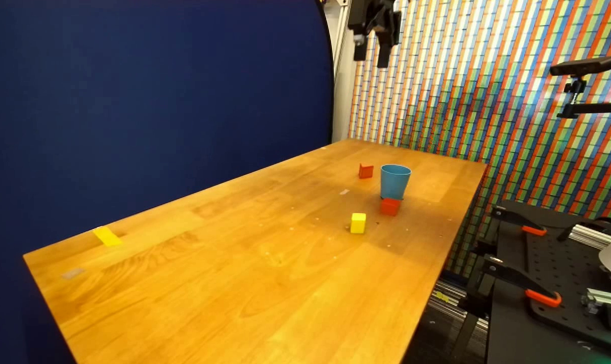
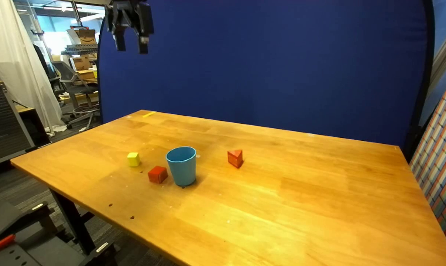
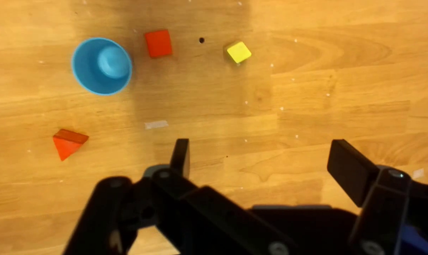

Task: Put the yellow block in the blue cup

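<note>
The small yellow block [image 1: 357, 223] sits on the wooden table in both exterior views [image 2: 133, 159] and in the wrist view [image 3: 239, 52]. The blue cup [image 1: 394, 182] stands upright with its mouth up, also in an exterior view [image 2: 182, 166]. In the wrist view its inside [image 3: 101, 66] shows only blue. A red block lies between the cup and the yellow block. My gripper [image 3: 260, 141] is open with nothing between its fingers. It hangs high above the table, apart from all objects, in both exterior views [image 1: 371, 61] [image 2: 132, 51].
The red block [image 2: 157, 174] is close beside the cup. A red triangular block [image 2: 235, 158] stands on the cup's other side. A flat yellow tape strip [image 1: 107, 236] is near a table corner. A dark blue screen [image 2: 267, 66] stands along one table edge.
</note>
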You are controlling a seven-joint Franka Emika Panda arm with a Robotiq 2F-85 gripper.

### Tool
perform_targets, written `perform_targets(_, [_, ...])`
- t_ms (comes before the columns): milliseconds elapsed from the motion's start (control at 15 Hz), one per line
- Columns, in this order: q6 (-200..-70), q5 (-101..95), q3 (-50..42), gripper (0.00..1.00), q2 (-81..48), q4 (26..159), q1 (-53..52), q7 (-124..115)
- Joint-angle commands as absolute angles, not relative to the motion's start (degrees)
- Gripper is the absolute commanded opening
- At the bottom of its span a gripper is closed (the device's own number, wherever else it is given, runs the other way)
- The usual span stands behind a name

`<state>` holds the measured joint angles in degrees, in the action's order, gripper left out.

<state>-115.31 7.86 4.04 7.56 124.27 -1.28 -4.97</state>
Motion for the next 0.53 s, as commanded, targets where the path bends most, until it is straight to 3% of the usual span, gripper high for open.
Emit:
perform_targets(0, [-123.09, 15.04, 4.78, 1.0, -5.34, 120.41, -3.55, -3.41])
perform_targets(467, [-125.55, 19.39, 8.44, 1.0, -17.86, 120.39, -7.21, -6.87])
